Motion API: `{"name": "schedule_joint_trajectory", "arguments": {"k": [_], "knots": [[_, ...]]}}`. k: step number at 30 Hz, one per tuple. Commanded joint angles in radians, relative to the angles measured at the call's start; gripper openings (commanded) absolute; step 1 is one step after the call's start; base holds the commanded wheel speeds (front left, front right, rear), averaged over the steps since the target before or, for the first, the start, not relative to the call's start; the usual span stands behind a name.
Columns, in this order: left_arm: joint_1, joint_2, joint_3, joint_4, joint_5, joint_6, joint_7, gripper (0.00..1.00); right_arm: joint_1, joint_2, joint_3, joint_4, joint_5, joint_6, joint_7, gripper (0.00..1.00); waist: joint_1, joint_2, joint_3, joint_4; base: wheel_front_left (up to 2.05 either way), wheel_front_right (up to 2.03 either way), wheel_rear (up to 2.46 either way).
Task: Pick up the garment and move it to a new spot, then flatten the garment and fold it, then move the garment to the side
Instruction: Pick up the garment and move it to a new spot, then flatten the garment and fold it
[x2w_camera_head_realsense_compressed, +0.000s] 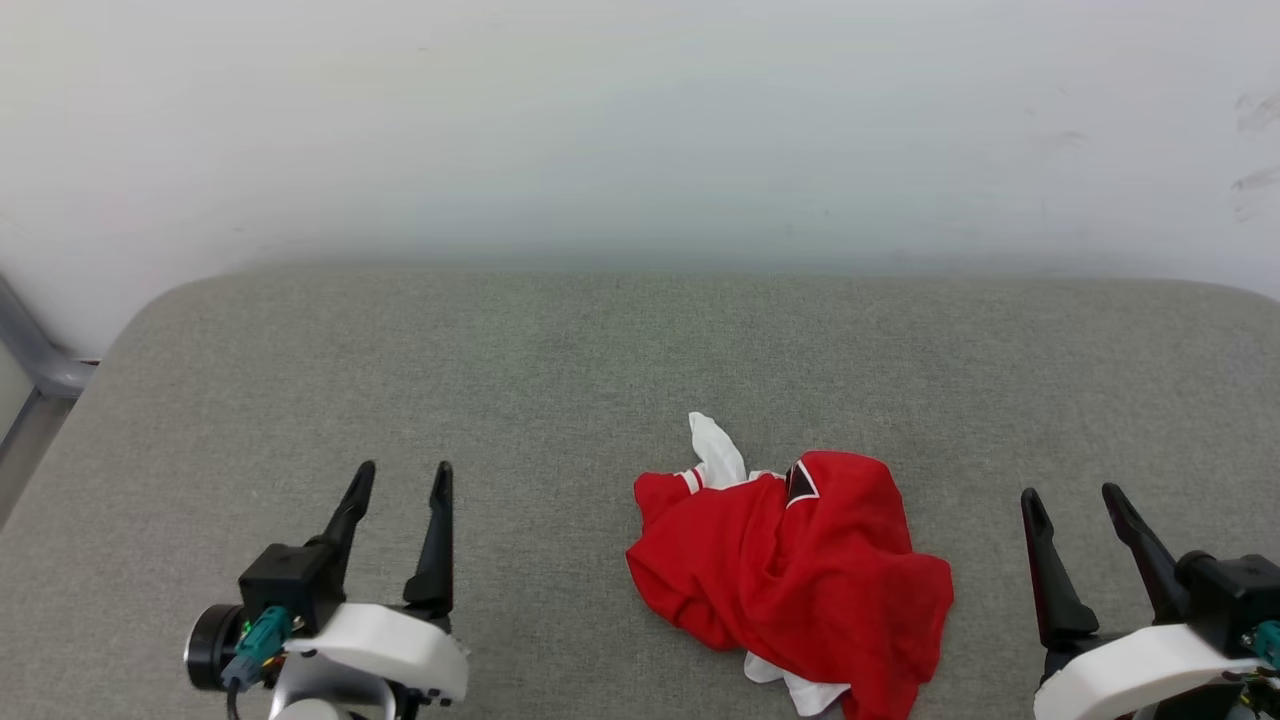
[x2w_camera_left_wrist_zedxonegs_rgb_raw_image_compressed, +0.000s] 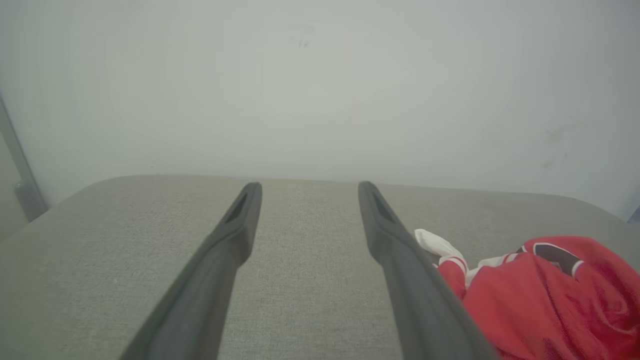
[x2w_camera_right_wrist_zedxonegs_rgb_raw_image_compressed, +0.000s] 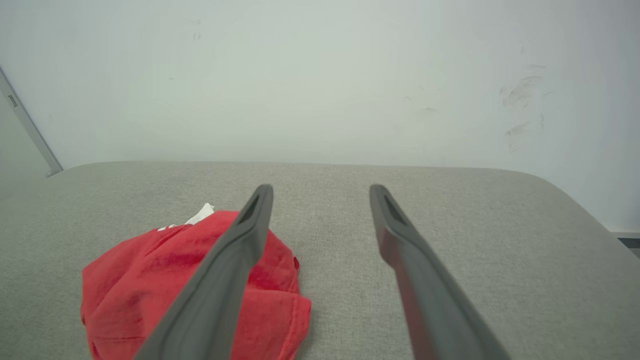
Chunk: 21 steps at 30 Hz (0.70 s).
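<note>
The garment (x2w_camera_head_realsense_compressed: 800, 575) is a red jersey with white sleeve parts, lying crumpled in a heap on the grey padded surface (x2w_camera_head_realsense_compressed: 600, 350), a little right of centre near the front edge. A white sleeve pokes out at its far side, and a black, white-edged patch shows on top. My left gripper (x2w_camera_head_realsense_compressed: 405, 480) hovers open well to the garment's left, holding nothing. My right gripper (x2w_camera_head_realsense_compressed: 1075, 500) stands open just to its right, also holding nothing. The left wrist view has the garment (x2w_camera_left_wrist_zedxonegs_rgb_raw_image_compressed: 540, 300) to the right of my fingers; the right wrist view has the garment (x2w_camera_right_wrist_zedxonegs_rgb_raw_image_compressed: 150, 285) to the left.
A pale wall (x2w_camera_head_realsense_compressed: 640, 120) rises straight behind the padded surface. A grey metal frame post (x2w_camera_head_realsense_compressed: 35, 360) stands at the far left corner. The surface's rounded back corners and right edge (x2w_camera_right_wrist_zedxonegs_rgb_raw_image_compressed: 590, 215) mark its limits.
</note>
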Motion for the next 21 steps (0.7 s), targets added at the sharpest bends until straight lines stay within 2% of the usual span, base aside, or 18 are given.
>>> {"name": "schedule_joint_trajectory", "arguments": {"k": [1,8,16,21], "knots": [[0.021,0.011,0.012,0.006,0.006,0.007,-0.002,1.00,0.017,0.000,0.002,-0.005,-0.004,0.000,0.001,1.00,0.0002,-0.0001,-0.005,0.000,0.00,0.00,0.00],[0.049,0.039,0.012,0.023,0.017,-0.001,-0.002,1.00,0.036,0.000,0.003,-0.012,0.001,0.000,0.007,1.00,0.0002,-0.0001,-0.017,0.004,0.00,0.00,0.00],[0.038,0.040,0.001,0.025,0.018,-0.010,-0.002,1.00,0.034,0.000,-0.003,-0.016,-0.010,0.000,0.015,1.00,0.0002,-0.0001,-0.014,0.008,0.00,0.00,0.00],[0.020,0.032,-0.004,0.020,0.018,-0.010,-0.002,1.00,0.031,0.000,-0.038,0.017,-0.004,0.000,0.057,1.00,0.0002,-0.0001,-0.003,0.017,0.00,0.00,0.00]]}}
